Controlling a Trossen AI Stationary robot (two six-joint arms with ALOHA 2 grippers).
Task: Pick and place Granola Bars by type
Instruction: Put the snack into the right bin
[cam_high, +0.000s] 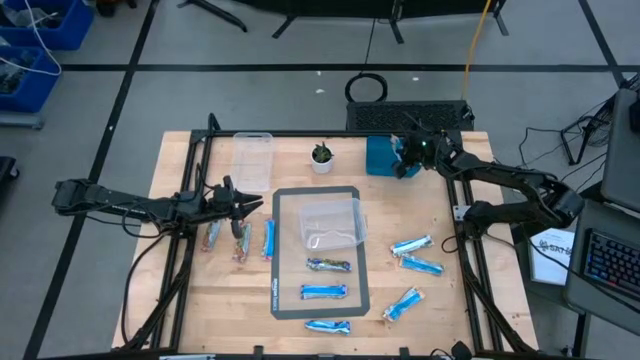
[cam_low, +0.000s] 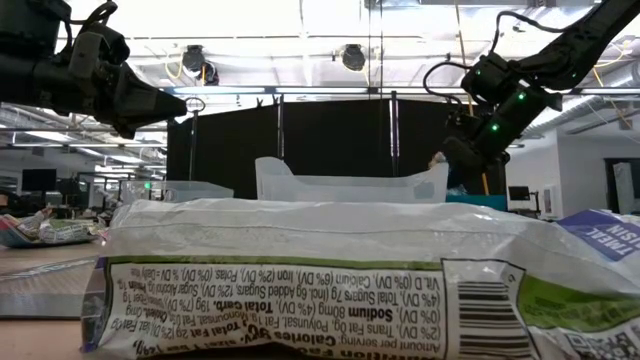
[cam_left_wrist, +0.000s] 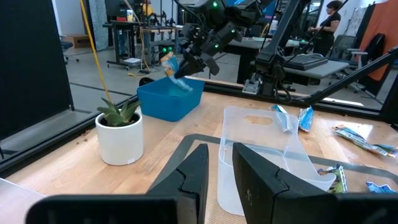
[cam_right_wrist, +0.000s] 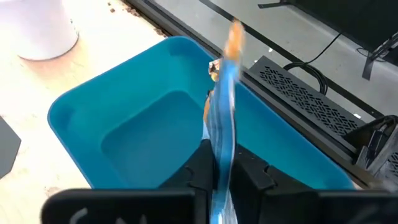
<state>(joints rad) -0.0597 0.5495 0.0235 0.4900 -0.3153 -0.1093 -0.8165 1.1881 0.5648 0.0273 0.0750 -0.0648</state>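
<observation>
A blue granola bar (cam_right_wrist: 222, 118) stood on end between the right gripper's (cam_right_wrist: 222, 171) jaws, which pinched it just above the blue bin (cam_right_wrist: 134, 134) at the back of the desk (cam_high: 440, 305). More bars (cam_high: 415, 255) lay flat on the desk. The left gripper (cam_high: 250, 205) hung over the desk's left side, jaws a little apart and holding nothing.

Overhead view and both wrist views share the blue bin (cam_high: 382, 157); low view sits at tabletop.
</observation>
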